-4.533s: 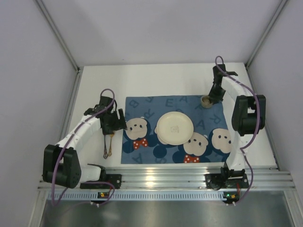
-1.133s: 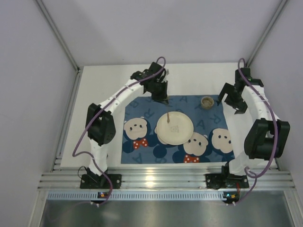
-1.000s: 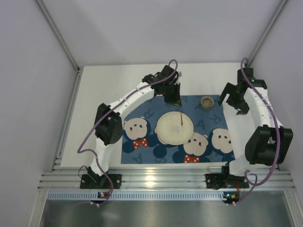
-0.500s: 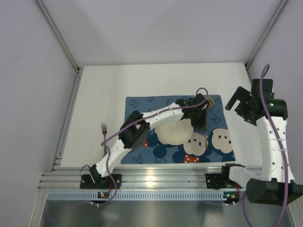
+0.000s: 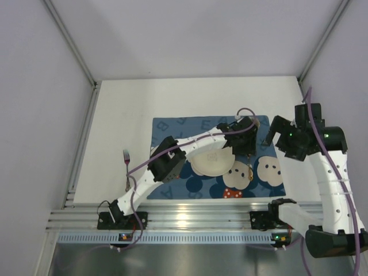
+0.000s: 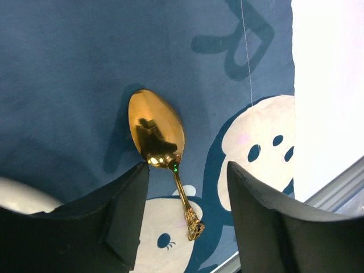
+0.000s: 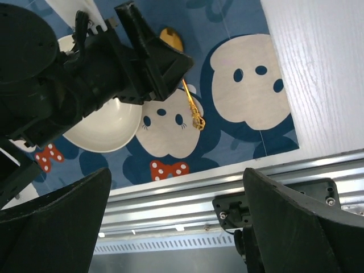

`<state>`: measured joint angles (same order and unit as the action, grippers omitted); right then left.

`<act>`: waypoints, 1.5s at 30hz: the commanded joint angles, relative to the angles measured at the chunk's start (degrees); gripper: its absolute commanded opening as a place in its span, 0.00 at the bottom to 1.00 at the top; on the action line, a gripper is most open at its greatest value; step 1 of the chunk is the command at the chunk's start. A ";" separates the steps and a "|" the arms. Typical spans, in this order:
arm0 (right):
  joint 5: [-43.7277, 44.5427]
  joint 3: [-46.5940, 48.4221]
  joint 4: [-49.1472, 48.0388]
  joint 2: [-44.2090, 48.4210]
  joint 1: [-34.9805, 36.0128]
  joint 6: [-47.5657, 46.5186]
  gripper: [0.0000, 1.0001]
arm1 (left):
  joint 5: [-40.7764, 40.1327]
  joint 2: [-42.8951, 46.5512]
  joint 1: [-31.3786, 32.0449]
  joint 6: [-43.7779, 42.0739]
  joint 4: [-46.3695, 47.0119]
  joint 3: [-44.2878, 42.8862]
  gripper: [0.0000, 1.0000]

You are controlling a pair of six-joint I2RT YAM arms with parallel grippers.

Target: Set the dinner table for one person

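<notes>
- The white counter (image 5: 126,109) is the large, flat, matte top that carries everything. It looks stiff and fixed, so I judge it is not a thing to grip. Objects are only laid on it, and its dull surface should keep them from sliding much.
- A blue placemat (image 5: 172,126) with cartoon faces lies in the middle of the counter. It is soft cloth and could wrinkle if a hand drags over it.
- The left hand (image 6: 187,170) hangs over the mat to the right of the plate, with its fingers spread and pinching nothing.
- A gold spoon (image 6: 159,136) lies flat on the mat below that gap. There is free space on both sides of its neck, so I judge it is already set down.
- The spoon is thin, hard and shiny, and probably light and slippery. The narrow handle is the best place to take hold of it, not the bowl.
- The right hand (image 7: 177,176) is raised at the right side, spread wide and empty.
- The white plate (image 5: 211,161) is one of two containers that I can see. Its visible part holds nothing, and the left arm covers its far edge.
- A fork (image 5: 127,169) lies on the bare counter, near the left edge of the mat but not on it. It is thin too, so the handle is where to grip it.
</notes>
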<state>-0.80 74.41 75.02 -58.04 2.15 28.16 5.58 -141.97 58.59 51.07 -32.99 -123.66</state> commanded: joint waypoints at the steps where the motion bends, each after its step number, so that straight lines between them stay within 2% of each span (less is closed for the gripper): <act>1: -0.35 3.28 1.97 1.79 3.29 0.58 1.00 | -7.58 8.97 0.56 1.32 -1.62 -1.68 0.63; 4: -0.52 3.72 1.35 1.79 6.36 0.84 1.00 | -15.06 21.59 0.21 -1.67 -7.42 2.09 0.71; 6: -0.69 4.16 0.65 1.70 8.39 0.93 1.00 | -20.23 28.03 -1.18 -2.99 -11.45 10.24 0.77; 7: -0.87 4.25 0.39 1.62 9.09 0.84 1.00 | -21.39 34.68 -2.15 -2.91 -12.78 13.84 0.78; 8: -1.05 4.51 -0.14 1.27 10.05 1.02 1.00 | -22.54 38.05 -3.38 -2.64 -14.19 22.06 0.79; 10: -2.01 4.86 -0.58 0.65 10.94 0.93 1.00 | -24.48 47.69 -8.82 0.16 -19.46 31.06 0.80; 11: -2.45 5.21 -0.75 0.30 11.12 0.93 1.00 | -24.39 50.62 -11.10 1.22 -21.57 40.07 0.80; 12: -3.41 5.30 -1.10 0.04 11.38 0.84 1.00 | -23.87 53.26 -17.22 2.88 -23.33 44.34 0.80; 13: -3.86 5.39 -1.19 -0.49 11.56 0.84 1.00 | -23.00 57.47 -20.50 3.33 -27.00 48.38 0.79; 14: -4.12 5.39 -1.20 -0.67 11.73 0.84 1.00 | -22.55 59.34 -23.66 3.51 -27.91 55.73 0.79; 15: -4.82 5.31 -1.28 -0.67 11.73 0.84 1.00 | -22.11 61.09 -29.26 1.86 -27.92 58.94 0.78; 17: -5.26 5.22 -1.55 -0.93 12.17 0.84 1.00 | -22.20 65.06 -32.91 0.01 -26.25 65.00 0.77; 20: -5.36 5.22 -1.72 -1.28 13.14 0.67 1.00 | -23.16 65.16 -38.97 -3.60 -25.89 67.49 0.77; 24: -5.00 5.13 -1.72 -1.90 13.84 0.49 1.00 | -23.95 59.72 -46.00 -9.21 -25.37 67.23 0.77; 29: -3.60 4.08 -1.28 -1.37 14.02 0.23 1.00 | -23.96 56.72 -49.79 -13.71 -22.74 67.58 0.77; 33: -2.54 3.81 -0.93 -1.99 14.02 -0.04 1.00 | -19.22 56.72 -53.66 -19.15 -17.30 69.95 0.77; 36: -1.84 3.99 -0.84 -2.69 14.02 -0.04 1.00 | -18.42 56.11 -54.28 -20.83 -15.26 70.22 0.77; 38: -1.40 3.81 -0.67 -2.95 13.93 0.05 1.00 | -18.07 54.53 -54.72 -21.97 -13.77 70.13 0.72; 39: -0.88 3.72 -0.58 -3.13 13.93 -0.04 1.00 | -17.46 53.65 -55.76 -23.20 -13.33 70.13 0.64; 44: 0.44 3.20 -0.58 -3.92 13.93 0.22 1.00 | -14.73 49.69 -58.15 -26.63 -10.96 69.95 0.52; 45: 0.53 3.11 -0.58 -4.10 13.93 0.31 1.00 | -14.29 49.25 -60.15 -27.24 -10.78 69.95 0.49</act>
<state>-2.00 77.32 74.63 -61.95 15.35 28.25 -10.81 -92.01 1.08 27.64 -46.76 -53.60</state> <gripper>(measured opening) 0.996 0.520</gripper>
